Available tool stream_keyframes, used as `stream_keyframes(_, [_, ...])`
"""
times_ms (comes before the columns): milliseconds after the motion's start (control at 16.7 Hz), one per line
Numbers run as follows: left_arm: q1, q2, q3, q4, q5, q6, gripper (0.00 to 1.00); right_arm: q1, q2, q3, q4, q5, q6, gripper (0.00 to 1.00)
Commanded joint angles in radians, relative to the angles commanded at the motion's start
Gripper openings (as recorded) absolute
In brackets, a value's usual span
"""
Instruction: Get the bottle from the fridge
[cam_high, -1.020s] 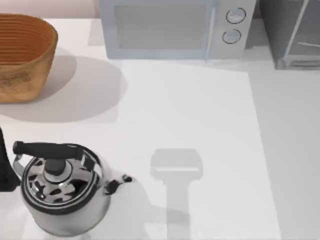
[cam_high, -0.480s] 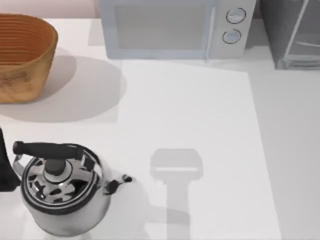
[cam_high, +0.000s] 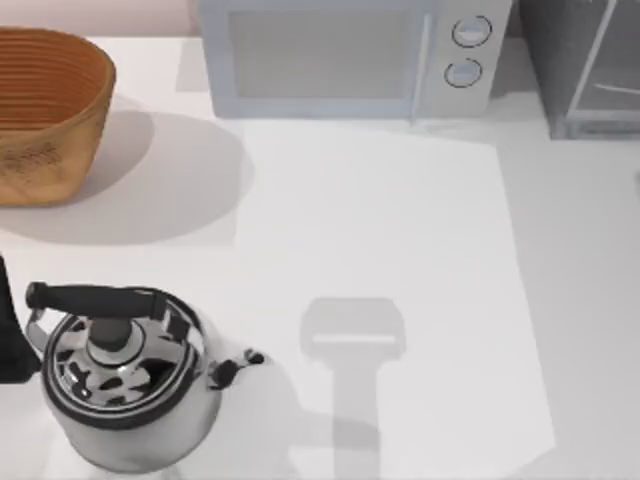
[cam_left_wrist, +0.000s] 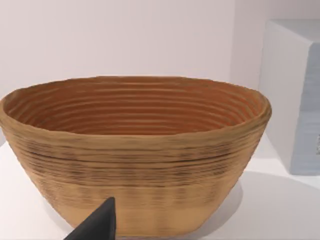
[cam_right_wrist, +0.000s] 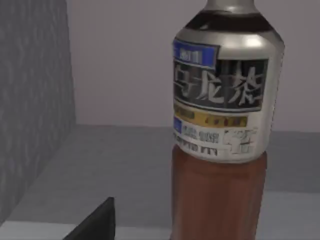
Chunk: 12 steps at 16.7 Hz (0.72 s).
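Observation:
The bottle (cam_right_wrist: 222, 125) stands upright close in front of the right wrist camera, with a silvery shoulder, a dark bluish label and brown liquid below. It is in front of the near edge of the grey floor inside the fridge (cam_right_wrist: 30, 100), whose dark wall rises beside it. A dark part of my right gripper (cam_right_wrist: 95, 222) shows low in that view, apart from the bottle. From above, the fridge (cam_high: 585, 60) sits at the table's far right corner. My left arm (cam_high: 12, 330) is parked at the left edge, and its gripper (cam_left_wrist: 97, 225) faces the basket.
A woven basket (cam_high: 45, 110) stands at the back left. The pale microwave (cam_high: 340, 60) with two knobs is at the back centre. A shiny steel kettle (cam_high: 125, 385) occupies the front left. An arm's shadow lies on the white table (cam_high: 400, 220).
The lighter patch on the table has its lower right edge slightly further left. The fridge front at the top right looks slightly different. Nothing else moved.

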<state>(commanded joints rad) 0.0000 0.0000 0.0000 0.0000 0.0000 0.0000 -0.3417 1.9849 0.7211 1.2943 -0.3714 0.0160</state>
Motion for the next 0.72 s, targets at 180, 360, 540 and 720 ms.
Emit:
stream_keyframes(180, [0.0, 0.0, 0.0, 0.0, 0.0, 0.0, 1.0, 0.043, 0.054, 0.17, -0.104, 0.081, -0.003, 1.0])
stream_keyframes(360, [0.0, 0.0, 0.0, 0.0, 0.0, 0.0, 1.0, 0.08, 0.096, 0.244, -0.175, 0.142, -0.005, 1.0])
stream_keyframes(540, [0.0, 0.0, 0.0, 0.0, 0.0, 0.0, 1.0, 0.082, 0.099, 0.248, -0.179, 0.146, -0.005, 1.0])
stream_keyframes(720, [0.0, 0.0, 0.0, 0.0, 0.0, 0.0, 1.0, 0.08, 0.107, 0.261, -0.185, 0.145, -0.005, 1.0])
